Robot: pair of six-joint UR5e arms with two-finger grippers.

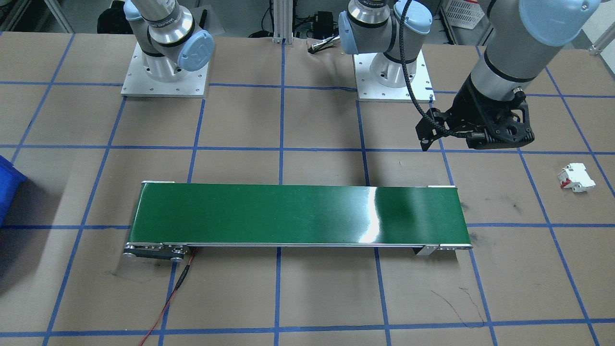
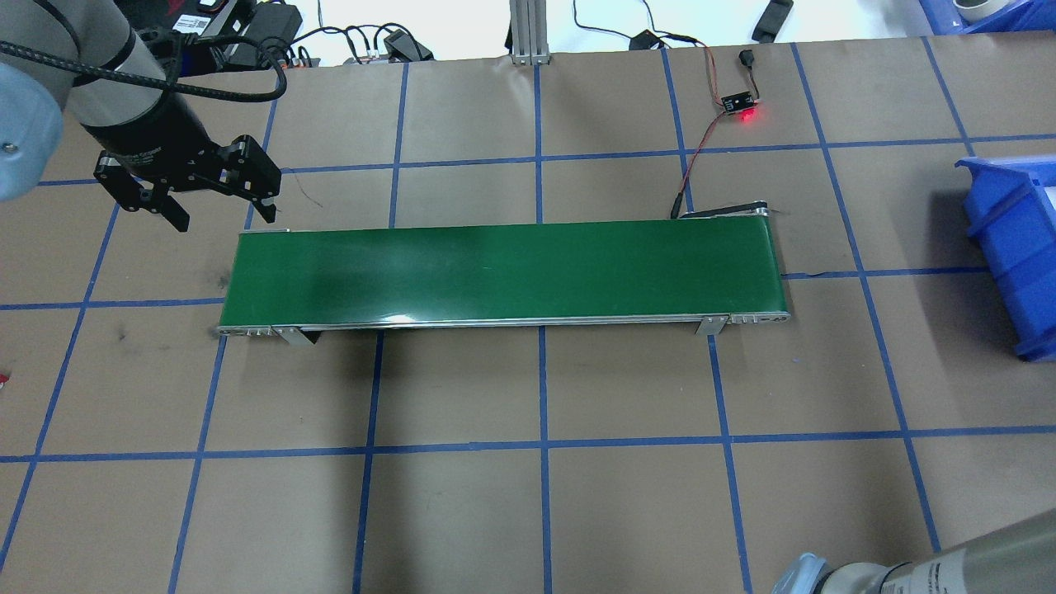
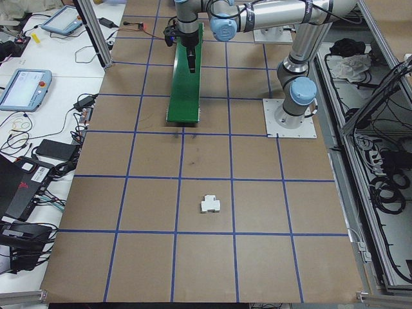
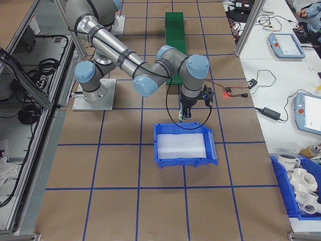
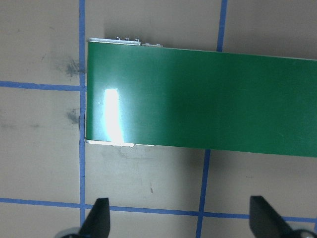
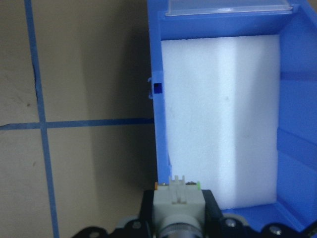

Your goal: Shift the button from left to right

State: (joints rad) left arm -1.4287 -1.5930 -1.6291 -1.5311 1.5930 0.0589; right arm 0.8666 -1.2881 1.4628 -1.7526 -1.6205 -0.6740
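The button (image 6: 178,201), pale-bodied with a light green base, sits clamped at the bottom of the right wrist view. My right gripper (image 6: 178,220) is shut on it, hovering over the blue bin (image 6: 154,99) by one wall, above its white foam floor. From the exterior right view the right gripper (image 4: 184,108) hangs just past the bin's (image 4: 183,156) far rim. My left gripper (image 2: 223,216) is open and holds nothing, above the table beside the left end of the green conveyor belt (image 2: 503,268). Its fingertips (image 5: 99,215) frame bare paper short of the belt (image 5: 198,99).
A white boxy breaker with a red switch (image 1: 575,178) lies on the paper on the robot's far left. A small board with a red light (image 2: 738,103) and its wires lie behind the belt. The bin (image 2: 1015,239) stands at the robot's right.
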